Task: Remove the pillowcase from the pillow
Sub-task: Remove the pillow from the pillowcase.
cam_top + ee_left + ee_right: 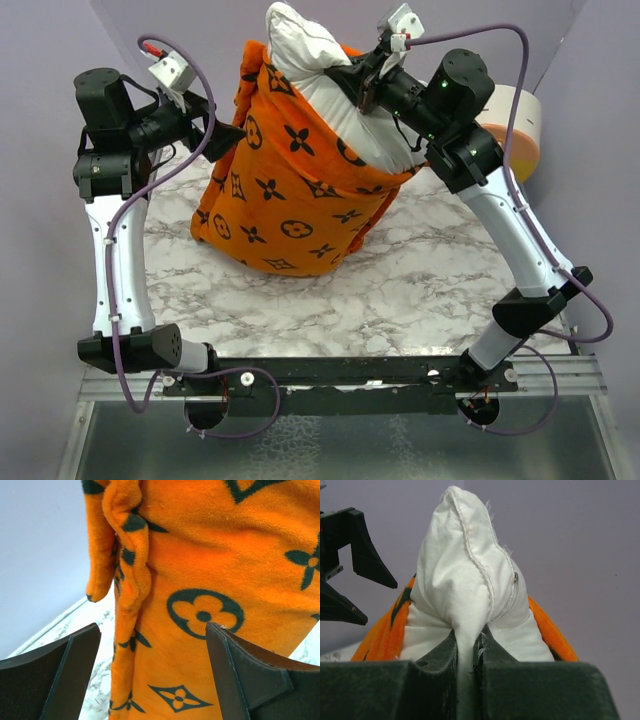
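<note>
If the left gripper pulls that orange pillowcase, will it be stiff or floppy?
Probably floppy: the pillowcase hangs in soft folds and bunches at its edge. Its fuzzy pile looks grippy, so a pinch should hold. It will likely drag on the plump pillow, pinched at a corner by the right gripper, rather than slide freely.

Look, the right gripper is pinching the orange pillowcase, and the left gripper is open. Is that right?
Not quite. The right gripper is pinching the white pillow, not the orange pillowcase. The right wrist view shows white fabric squeezed between its fingers. The left gripper is open, as you said.
</note>
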You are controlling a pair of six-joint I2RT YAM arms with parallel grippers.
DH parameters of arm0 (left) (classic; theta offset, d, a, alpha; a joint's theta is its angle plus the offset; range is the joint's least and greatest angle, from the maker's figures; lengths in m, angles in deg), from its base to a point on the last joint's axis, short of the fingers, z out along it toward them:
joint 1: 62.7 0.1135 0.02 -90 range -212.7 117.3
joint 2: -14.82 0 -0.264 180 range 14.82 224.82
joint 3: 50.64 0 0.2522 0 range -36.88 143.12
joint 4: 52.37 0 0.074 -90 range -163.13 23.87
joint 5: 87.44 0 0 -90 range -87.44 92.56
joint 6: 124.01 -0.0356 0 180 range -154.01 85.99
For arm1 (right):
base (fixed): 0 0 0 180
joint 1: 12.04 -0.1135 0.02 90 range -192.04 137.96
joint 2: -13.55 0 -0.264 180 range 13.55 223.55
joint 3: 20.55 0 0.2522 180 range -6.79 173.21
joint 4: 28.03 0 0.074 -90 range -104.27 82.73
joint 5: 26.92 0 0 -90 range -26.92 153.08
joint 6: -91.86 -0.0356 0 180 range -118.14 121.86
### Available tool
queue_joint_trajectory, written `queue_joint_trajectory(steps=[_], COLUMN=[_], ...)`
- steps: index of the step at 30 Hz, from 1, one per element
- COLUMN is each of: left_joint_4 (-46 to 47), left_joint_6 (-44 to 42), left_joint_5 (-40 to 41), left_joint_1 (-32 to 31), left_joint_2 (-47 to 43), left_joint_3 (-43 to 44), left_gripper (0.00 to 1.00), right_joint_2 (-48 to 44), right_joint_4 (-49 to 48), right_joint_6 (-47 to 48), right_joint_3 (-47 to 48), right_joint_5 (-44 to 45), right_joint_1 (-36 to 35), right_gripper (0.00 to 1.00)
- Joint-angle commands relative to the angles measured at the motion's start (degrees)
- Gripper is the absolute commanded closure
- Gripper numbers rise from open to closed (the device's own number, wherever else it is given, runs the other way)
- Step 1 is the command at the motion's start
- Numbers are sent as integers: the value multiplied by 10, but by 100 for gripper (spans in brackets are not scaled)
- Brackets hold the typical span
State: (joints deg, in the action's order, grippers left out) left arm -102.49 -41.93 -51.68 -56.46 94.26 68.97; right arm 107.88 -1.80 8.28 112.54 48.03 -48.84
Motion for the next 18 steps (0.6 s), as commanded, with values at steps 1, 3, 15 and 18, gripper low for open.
queue_joint_trajectory(steps=[1, 3, 15, 18], left_joint_4=[33, 43, 74, 67], left_joint_6=[26, 36, 32, 19], left_joint_5=[-40, -50, -64, -98], left_joint_1=[14, 14, 35, 37], left_joint_2=[34, 37, 7, 23], left_joint_3=[33, 23, -39, -17], left_gripper=[12, 12, 8, 11], right_joint_2=[9, 25, -82, -91], right_joint_4=[-81, -66, -93, -75], right_joint_6=[39, 34, 7, -2], right_joint_3=[162, 202, -28, -46], right_joint_5=[17, -3, -101, -123], right_joint_1=[-3, -3, -3, -2], right_gripper=[99, 99, 99, 99])
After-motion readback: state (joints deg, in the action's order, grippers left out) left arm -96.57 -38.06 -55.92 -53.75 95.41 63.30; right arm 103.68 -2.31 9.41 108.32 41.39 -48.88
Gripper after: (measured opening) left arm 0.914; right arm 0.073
